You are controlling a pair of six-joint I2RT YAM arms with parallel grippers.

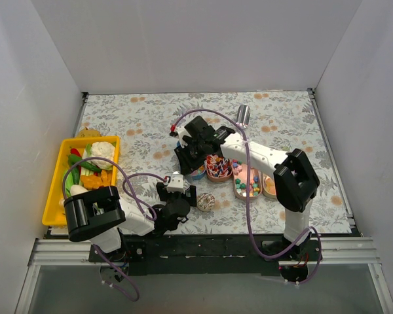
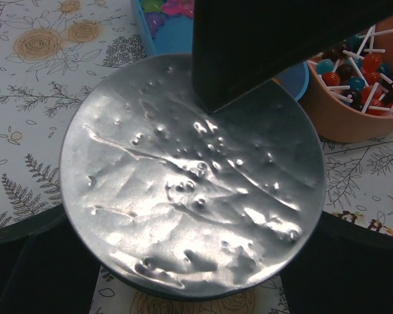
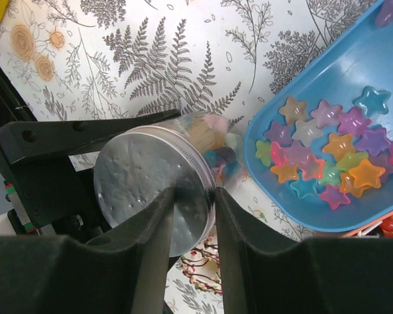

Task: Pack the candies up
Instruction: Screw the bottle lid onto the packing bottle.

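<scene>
A clear jar (image 3: 213, 140) with coloured candies inside stands upright, closed by a dimpled silver lid (image 2: 190, 176). My left gripper (image 2: 193, 261) is shut on the jar, a finger on each side below the lid. My right gripper (image 3: 193, 203) is closing at the lid's rim (image 3: 144, 183), and one of its fingers (image 2: 262, 46) shows over the lid's top edge. The two grippers meet left of the trays, the left gripper (image 1: 179, 176) below the right gripper (image 1: 187, 160). Star candies (image 3: 327, 150) lie in a blue tray (image 3: 354, 65). Lollipops (image 2: 360, 72) fill an orange tray (image 2: 344, 124).
Several oval candy trays (image 1: 247, 193) stand in a row at mid-table. A drizzled doughnut (image 1: 205, 201) lies in front of them. A silver utensil lies behind. A yellow bin (image 1: 59, 196) of toy vegetables sits at the left. White walls enclose the table.
</scene>
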